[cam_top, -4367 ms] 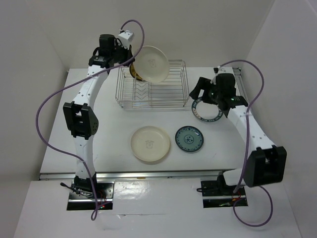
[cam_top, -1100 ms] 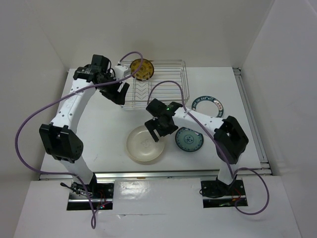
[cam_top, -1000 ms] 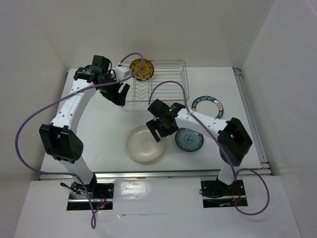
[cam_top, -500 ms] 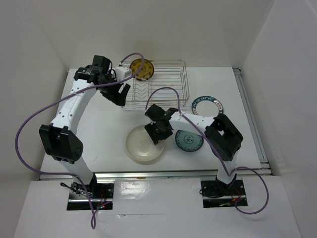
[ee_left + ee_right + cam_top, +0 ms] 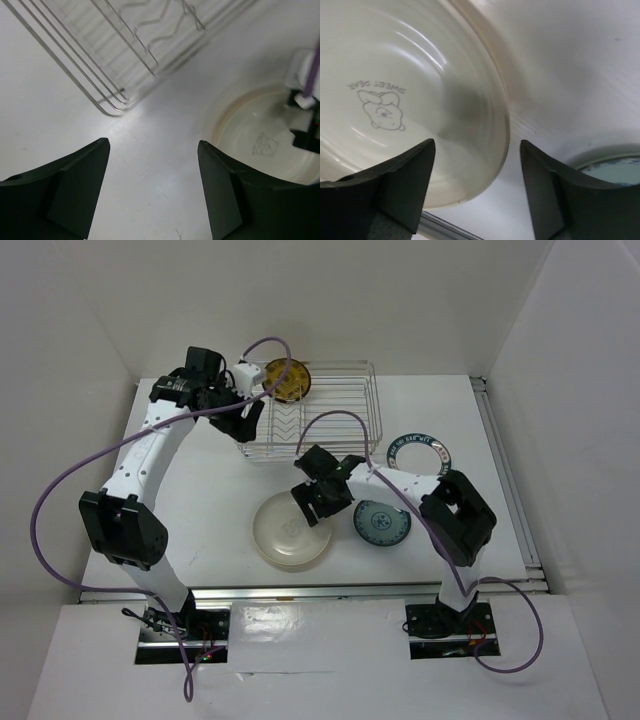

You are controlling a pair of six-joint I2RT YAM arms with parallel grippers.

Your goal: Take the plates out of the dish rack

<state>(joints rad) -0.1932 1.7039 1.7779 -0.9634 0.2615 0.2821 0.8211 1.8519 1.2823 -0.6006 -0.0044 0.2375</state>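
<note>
Jaws of right gripper (image 5: 476, 150) spread over rim of cream plate (image 5: 285, 535), left gripper (image 5: 152, 150) likewise spread, above table (image 5: 165, 125) near dish rack (image 5: 345, 430) corner, yellow-brown plate (image 5: 286, 380) standing in rack.

The cream plate (image 5: 395, 75) is shining, its glaze looking glossy and smooth, like ceramic. The dish rack (image 5: 135, 45) is gleaming as thin, polished metal wire. The bench (image 5: 150, 190) is looking matt, white and smooth. My right tool (image 5: 476, 155) and left tool (image 5: 152, 150) are showing matt dark plastic on their jaws.
</note>
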